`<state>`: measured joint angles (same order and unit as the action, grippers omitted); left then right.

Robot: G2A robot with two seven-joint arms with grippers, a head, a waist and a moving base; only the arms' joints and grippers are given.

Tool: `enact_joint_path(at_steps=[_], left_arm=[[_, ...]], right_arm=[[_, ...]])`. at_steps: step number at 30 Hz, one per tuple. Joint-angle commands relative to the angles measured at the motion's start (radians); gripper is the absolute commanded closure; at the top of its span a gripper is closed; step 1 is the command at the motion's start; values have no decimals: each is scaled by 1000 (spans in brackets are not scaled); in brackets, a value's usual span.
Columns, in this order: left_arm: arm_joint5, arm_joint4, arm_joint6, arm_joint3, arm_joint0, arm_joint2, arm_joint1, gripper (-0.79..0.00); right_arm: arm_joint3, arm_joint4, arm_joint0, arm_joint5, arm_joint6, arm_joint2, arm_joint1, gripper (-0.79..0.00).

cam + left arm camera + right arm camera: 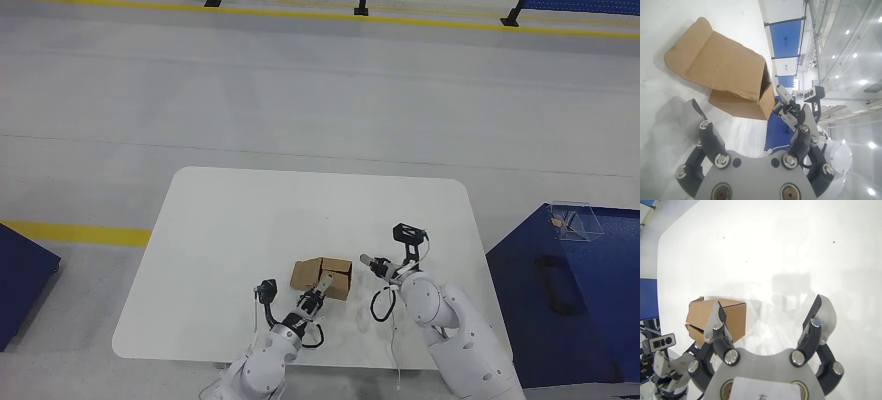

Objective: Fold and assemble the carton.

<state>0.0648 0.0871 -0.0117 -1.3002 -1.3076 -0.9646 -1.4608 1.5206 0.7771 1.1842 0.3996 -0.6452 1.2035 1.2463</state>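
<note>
The carton is a brown corrugated box, partly set up. It lies on its side on the white worktop, just ahead of the left end effector. One end is open and dark inside, and it faces up. A loose flap hangs below that opening, and its corner reaches into the space ahead of the left end effector. At the far end a creased flap sticks outward from the top panel.

The left end effector is spread wide, with one finger low over the worktop and the other raised on the opposite side. I cannot tell whether either finger touches the cardboard.

The right end effector is also spread wide and grips nothing, with bare worktop showing between its two ribbed pads. From it the carton sits off to one side, outside the gap, and is partly hidden behind the nearer finger. On that side a closed face and a split seam between two flaps are visible.

From above, the carton lies between the two end effectors. The left one is against its near edge and the right one is just beside its other end. A blue cabinet stands on the floor beyond the worktop, on the right arm's side.
</note>
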Motion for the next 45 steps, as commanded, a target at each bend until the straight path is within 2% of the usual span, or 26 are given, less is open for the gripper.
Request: enact_joint_path(at_steps=[1,10,19,29,34,41,45], left_arm=[[-5,-18,0,11,10,4,-4,-785],[43,-147,50,46,23,-49,-15,-785],[90,-234,14,101,45,-81,-22,-785],[260,-264,-3,174,77,-107,-28,-785],[343,-233,18,138,54,-111,-28,-785],[390,-138,67,40,7,-122,-23,-785],[387,-93,59,-28,-23,-124,-19,-785]], right_arm=[[-3,5,-2,-1,-2,-1,0,-785],[2,27,-4,2,-4,-5,3,-785],[3,36,-4,2,-9,-7,6,-785],[1,35,-3,2,-10,-7,10,-785],[5,38,-1,6,-7,-8,12,-785],[3,43,0,10,-7,-14,15,-785],[0,45,-2,7,-11,-16,16,-785]])
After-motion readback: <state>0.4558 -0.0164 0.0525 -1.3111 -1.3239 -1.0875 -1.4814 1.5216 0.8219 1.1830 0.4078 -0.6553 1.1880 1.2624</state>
